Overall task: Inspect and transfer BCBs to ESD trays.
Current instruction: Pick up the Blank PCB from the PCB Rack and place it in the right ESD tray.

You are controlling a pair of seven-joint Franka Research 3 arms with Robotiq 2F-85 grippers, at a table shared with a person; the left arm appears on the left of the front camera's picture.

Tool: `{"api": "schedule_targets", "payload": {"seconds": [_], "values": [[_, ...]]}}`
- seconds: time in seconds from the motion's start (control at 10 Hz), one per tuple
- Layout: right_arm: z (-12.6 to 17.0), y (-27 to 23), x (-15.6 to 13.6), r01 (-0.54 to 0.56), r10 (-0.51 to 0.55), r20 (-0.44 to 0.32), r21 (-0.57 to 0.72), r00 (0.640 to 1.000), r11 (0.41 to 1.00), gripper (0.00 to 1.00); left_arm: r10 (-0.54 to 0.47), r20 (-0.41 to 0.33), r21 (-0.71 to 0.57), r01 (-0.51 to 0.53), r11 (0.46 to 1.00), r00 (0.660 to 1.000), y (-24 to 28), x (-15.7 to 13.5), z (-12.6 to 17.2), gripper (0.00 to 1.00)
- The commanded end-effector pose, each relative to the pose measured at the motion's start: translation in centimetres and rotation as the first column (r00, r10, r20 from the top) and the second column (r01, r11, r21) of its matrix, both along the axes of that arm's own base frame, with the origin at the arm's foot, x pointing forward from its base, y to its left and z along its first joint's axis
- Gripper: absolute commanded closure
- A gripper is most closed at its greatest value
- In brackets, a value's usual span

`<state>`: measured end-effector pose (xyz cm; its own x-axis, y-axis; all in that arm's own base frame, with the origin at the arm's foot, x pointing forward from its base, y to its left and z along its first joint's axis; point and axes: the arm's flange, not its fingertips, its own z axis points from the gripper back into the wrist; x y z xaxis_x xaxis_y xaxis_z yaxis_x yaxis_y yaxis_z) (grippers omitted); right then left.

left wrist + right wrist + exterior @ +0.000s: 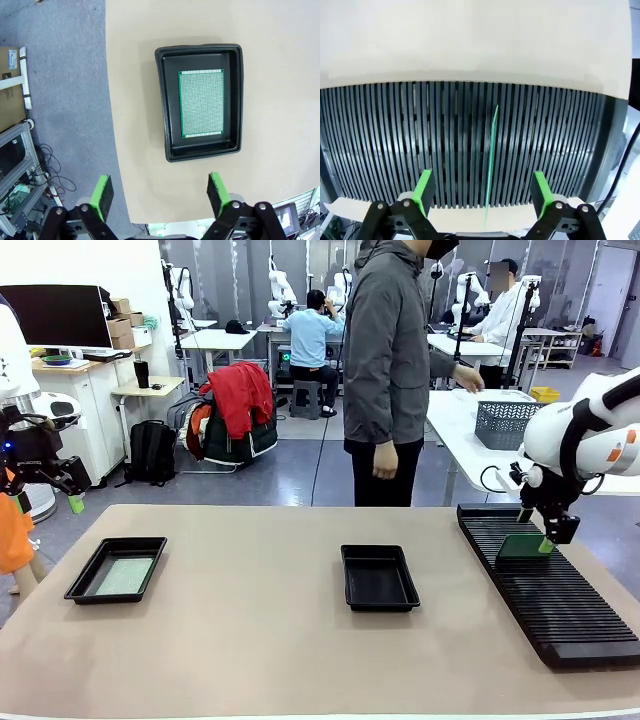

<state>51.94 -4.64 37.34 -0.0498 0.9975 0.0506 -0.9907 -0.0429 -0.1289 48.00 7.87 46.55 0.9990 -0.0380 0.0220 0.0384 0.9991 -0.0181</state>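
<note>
One BCB (201,102) lies flat in the left ESD tray (162,100), also seen at the table's left as a pale green board (125,576) in its tray (85,585). My left gripper (160,192) hangs open high above the table's left edge (70,495). A second ESD tray (378,578) sits mid-table with nothing in it. Another BCB (492,145) stands on edge in the black slotted rack (395,135). My right gripper (482,187) is open, its fingers on either side of this board (522,548) and apart from it.
The long rack (560,610) runs along the table's right side. A person (390,370) stands at the far edge behind the middle tray, hand (385,460) hanging down. A grey mesh basket (505,423) sits on a table behind.
</note>
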Motion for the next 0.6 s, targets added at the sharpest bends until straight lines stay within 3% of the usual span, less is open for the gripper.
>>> {"api": "schedule_targets", "payload": {"seconds": [0.0, 0.5], "values": [[-1.0, -0.7, 1.3, 0.011, -0.011, 0.02, -0.002, 1.0, 1.0, 0.0, 0.001, 0.005, 0.002, -0.001, 1.0, 1.0, 0.0, -0.1, -0.1, 0.0], [-2.5, -1.3, 1.8, 0.015, -0.016, 0.033, 0.026, 0.999, 1.0, 0.0, 0.001, 0.005, 0.002, -0.001, 1.0, 1.0, 0.0, -0.1, -0.1, 0.0]]}}
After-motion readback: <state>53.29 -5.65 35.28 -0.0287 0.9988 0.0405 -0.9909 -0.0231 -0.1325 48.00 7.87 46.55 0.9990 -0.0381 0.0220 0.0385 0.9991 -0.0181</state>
